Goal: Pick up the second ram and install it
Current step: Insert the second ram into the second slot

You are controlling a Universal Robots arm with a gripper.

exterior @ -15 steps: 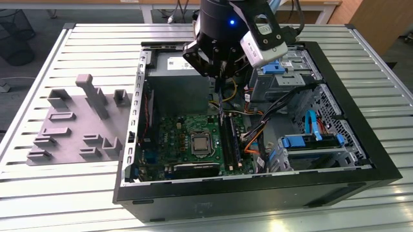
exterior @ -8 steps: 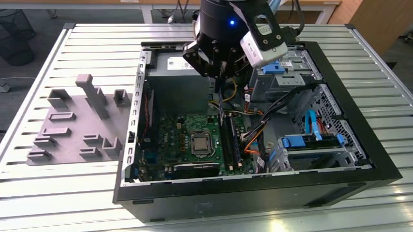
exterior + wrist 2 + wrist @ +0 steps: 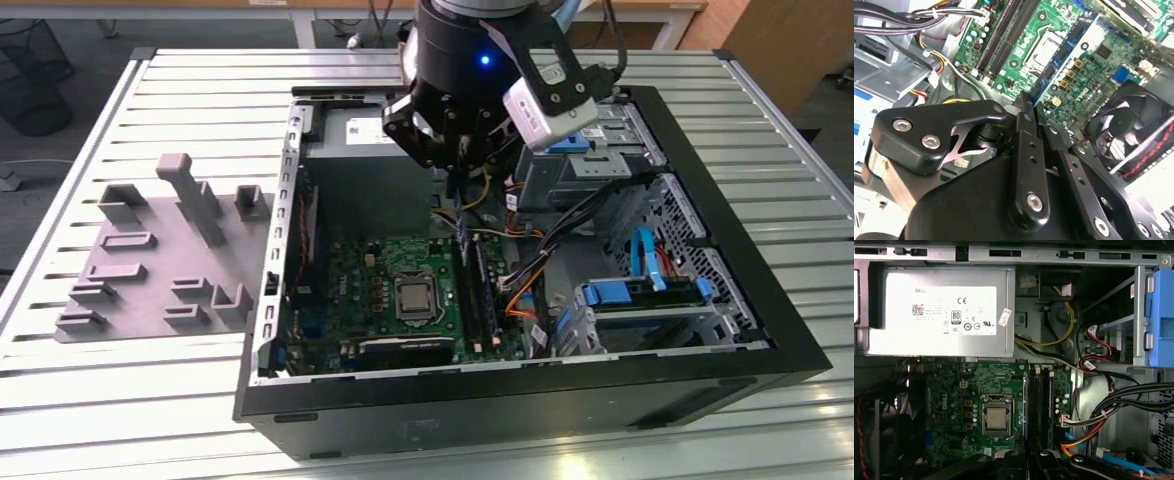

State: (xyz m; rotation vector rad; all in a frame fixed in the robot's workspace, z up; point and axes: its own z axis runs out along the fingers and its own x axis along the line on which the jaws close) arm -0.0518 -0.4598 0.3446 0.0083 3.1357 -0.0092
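Observation:
My gripper (image 3: 461, 190) hangs inside the open computer case (image 3: 747, 330), above the back end of the motherboard (image 3: 387, 290). In the second wrist view its two black fingers (image 3: 1025, 130) stand pressed close together, with a thin ram stick held between them. Below and ahead of the gripper (image 3: 1026, 455) run the long memory slots (image 3: 1038, 405). A thin dark stick, the ram (image 3: 474, 290), stands on edge in those slots (image 3: 1006, 35). I cannot tell the second ram from a first one.
A grey fixture plate (image 3: 147, 270) with upright blocks lies on the slatted table at the exterior view's left of the case. The power supply (image 3: 939, 310), cable bundles (image 3: 1114, 400), blue drive brackets (image 3: 641, 295) and a fan (image 3: 1134, 125) crowd the case.

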